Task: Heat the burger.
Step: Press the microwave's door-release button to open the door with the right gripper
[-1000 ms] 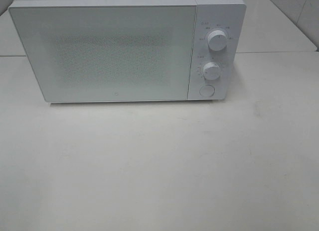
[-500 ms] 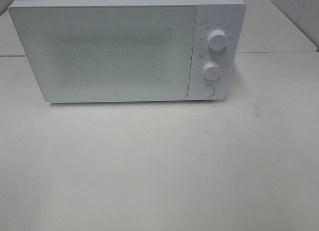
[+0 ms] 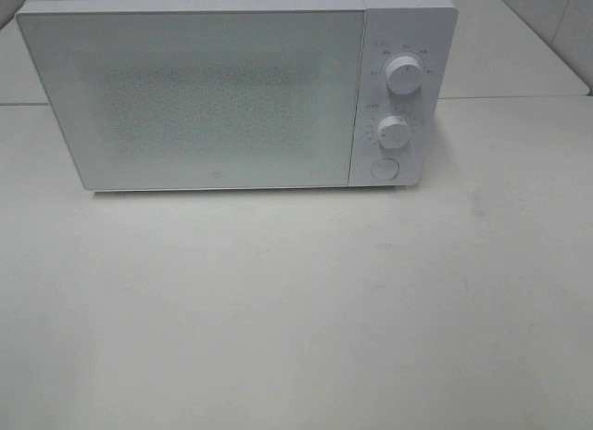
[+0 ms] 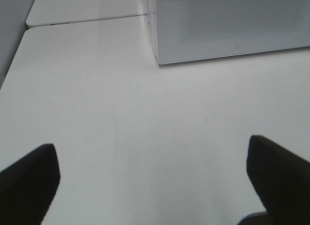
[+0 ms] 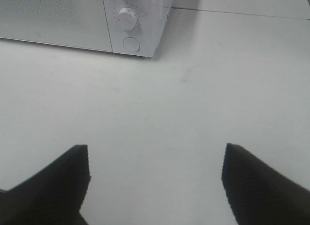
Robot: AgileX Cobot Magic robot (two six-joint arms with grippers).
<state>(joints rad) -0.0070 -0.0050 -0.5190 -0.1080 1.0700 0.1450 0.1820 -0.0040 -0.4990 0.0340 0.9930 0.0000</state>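
The burger is out of view in every frame. A white microwave (image 3: 232, 87) stands at the back of the table with its door (image 3: 190, 96) shut. Two round knobs (image 3: 404, 74) and a round button (image 3: 383, 169) sit on its right panel. Neither arm shows in the exterior high view. My left gripper (image 4: 152, 179) hangs open over bare table in front of the microwave's left corner (image 4: 157, 60). My right gripper (image 5: 155, 181) is open too, over bare table in front of the knob panel (image 5: 128, 21). Nothing lies between either pair of fingers.
The white tabletop (image 3: 296, 309) stretches in front of the microwave. A seam (image 3: 519, 98) between table sections runs behind it. A tiled wall (image 3: 565, 22) rises at the far right, and the table's left edge (image 4: 14, 65) shows in the left wrist view.
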